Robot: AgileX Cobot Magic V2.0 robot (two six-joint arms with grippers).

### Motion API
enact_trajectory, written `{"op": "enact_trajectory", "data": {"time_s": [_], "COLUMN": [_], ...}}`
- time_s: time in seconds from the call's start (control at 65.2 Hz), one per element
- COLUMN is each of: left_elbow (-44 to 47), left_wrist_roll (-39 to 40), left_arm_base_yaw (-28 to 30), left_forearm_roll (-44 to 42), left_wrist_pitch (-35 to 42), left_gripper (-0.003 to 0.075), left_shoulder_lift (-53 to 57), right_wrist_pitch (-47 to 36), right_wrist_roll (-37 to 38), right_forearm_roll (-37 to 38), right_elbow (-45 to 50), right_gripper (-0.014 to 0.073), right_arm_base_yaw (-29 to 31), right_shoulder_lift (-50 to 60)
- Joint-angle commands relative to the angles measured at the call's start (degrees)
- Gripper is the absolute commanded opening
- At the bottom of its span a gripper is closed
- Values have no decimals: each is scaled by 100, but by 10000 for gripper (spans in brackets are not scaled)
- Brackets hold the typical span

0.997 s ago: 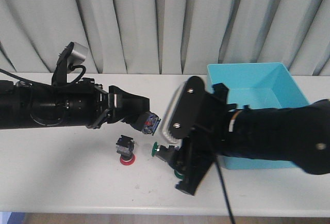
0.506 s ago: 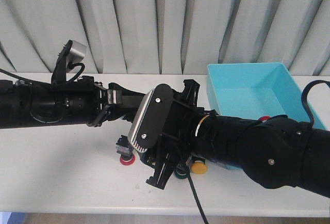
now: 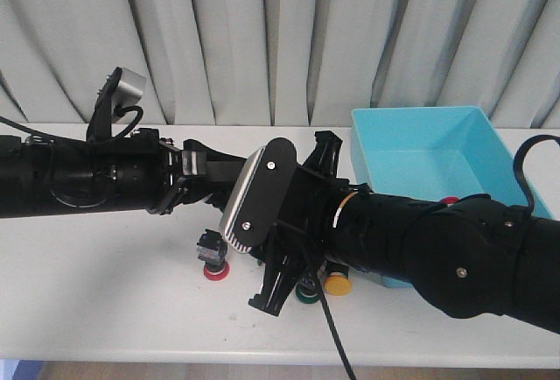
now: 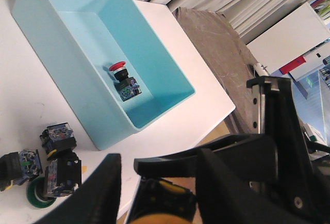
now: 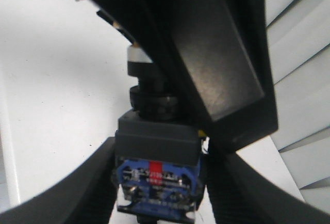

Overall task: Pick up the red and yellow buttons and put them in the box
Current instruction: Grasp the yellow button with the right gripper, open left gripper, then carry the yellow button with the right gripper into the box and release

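Pretty cramped shot, the two arms cross right in the middle of the table and the right arm's wrist blocks most of the action from the front.

The left gripper is clamped on a yellow button. In its own wrist view you only get a sliver of yellow cap between the fingers, cut off by the frame edge. The right wrist view shows the other end of it: grey body and blue terminal block pointing at the camera, held up off the table.

The right gripper has a finger on each side of that body, very close. Honestly can't tell whether they're actually pressing on it or just bracketing it, since that view is tight and blurry.

The box sits at the far right of the table. One red button is lying on its floor, cap toward the far wall.

Still out on the table:
- another red button, cap down, just left of the right arm
- a second yellow one peeking out under the right arm, near the box's front wall
- a green button touching it, mostly hidden
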State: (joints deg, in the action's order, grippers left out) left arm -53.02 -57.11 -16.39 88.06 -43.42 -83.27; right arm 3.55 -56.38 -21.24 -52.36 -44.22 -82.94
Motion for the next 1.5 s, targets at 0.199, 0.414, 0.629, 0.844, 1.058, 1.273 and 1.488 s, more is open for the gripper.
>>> {"op": "enact_trajectory", "data": {"time_s": [0.199,0.414,0.629,0.844,1.058,1.273,1.488], "left_elbow": [-132,-132,-132,-132,-132,-123,-124], "left_wrist_roll": [-36,-50,-50,-67,-482,-475,-445], "left_arm_base_yaw": [-11,-11,-11,-11,-11,-11,-11], "left_forearm_roll": [369,369,303,112,-859,-2675,-2943], "left_wrist_pitch": [-146,-117,185,1209,1991,2124,2106], "left_gripper": [304,543,565,566,566,566,566], "left_shoulder_lift": [180,180,186,193,193,193,193], "right_wrist_pitch": [-355,-228,2,1305,2572,3605,4577], "right_wrist_roll": [-28,-33,-29,87,1098,3074,4673], "right_forearm_roll": [-30,-30,-10,-3,151,870,1902], "right_elbow": [-148,-148,-148,-148,-238,-1138,-2216], "right_gripper": [225,227,227,231,237,242,245], "right_arm_base_yaw": [4,4,75,1196,3052,4242,4413], "right_shoulder_lift": [169,169,283,505,491,-48,-1425]}}
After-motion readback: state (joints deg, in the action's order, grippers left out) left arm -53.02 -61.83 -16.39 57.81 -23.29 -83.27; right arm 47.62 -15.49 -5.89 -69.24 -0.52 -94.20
